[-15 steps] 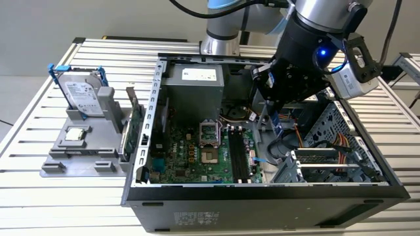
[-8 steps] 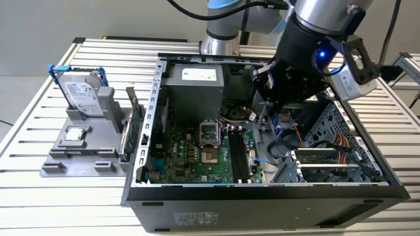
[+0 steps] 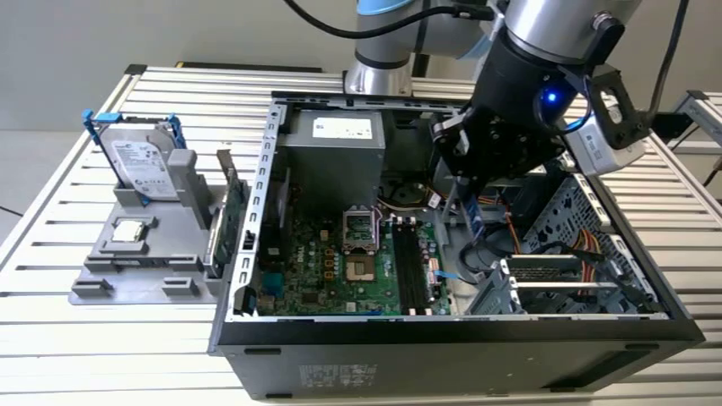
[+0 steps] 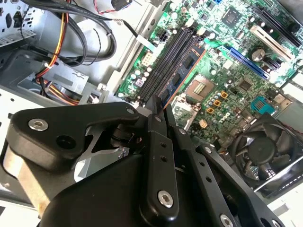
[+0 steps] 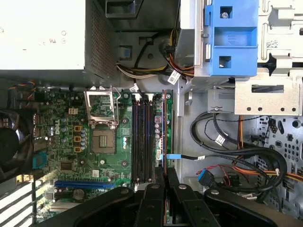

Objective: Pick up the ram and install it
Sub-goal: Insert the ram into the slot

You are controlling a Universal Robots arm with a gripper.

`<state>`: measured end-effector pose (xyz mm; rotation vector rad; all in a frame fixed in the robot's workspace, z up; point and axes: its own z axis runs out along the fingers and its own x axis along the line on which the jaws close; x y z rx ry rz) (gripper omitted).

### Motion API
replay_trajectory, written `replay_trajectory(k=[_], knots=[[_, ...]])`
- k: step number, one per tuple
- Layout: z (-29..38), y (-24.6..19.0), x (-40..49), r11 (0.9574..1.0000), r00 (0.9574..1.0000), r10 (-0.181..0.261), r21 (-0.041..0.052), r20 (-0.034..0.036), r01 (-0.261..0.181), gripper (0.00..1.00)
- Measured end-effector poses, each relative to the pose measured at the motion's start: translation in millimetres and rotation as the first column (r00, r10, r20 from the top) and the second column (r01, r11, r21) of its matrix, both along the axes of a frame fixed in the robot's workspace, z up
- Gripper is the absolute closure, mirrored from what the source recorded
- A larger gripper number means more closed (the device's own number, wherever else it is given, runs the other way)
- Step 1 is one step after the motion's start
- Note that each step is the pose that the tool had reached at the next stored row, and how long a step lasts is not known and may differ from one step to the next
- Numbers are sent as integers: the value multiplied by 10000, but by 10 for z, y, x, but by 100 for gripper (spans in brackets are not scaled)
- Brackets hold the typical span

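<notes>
Green motherboard [image 5: 71, 142], blue drive bracket [image 5: 232, 38]

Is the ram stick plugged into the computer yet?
Not plugged in. The fingers are shut on the ram, which hangs on edge above the black memory slots inside the open case.

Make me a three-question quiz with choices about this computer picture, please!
1. Where is the hard drive? A in the jaws; B on the grey stand; C on the fan.
2. What colour is the drive bracket? A red; B yellow; C blue.
3. What are the gripper's jaws doing? A shut on the ram; B gaping empty; C shut on a cable.
Answers: B, it stands upright there, outside the case; C, bright blue plastic; A, the ram sticks out between them above the memory slots.
</notes>
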<state>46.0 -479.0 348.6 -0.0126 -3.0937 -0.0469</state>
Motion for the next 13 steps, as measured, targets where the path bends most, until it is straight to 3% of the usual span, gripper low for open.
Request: replay_trajectory(k=[13], knots=[[-43, 0, 1, 9998, 9998, -178, -2, 0, 178, 100]])
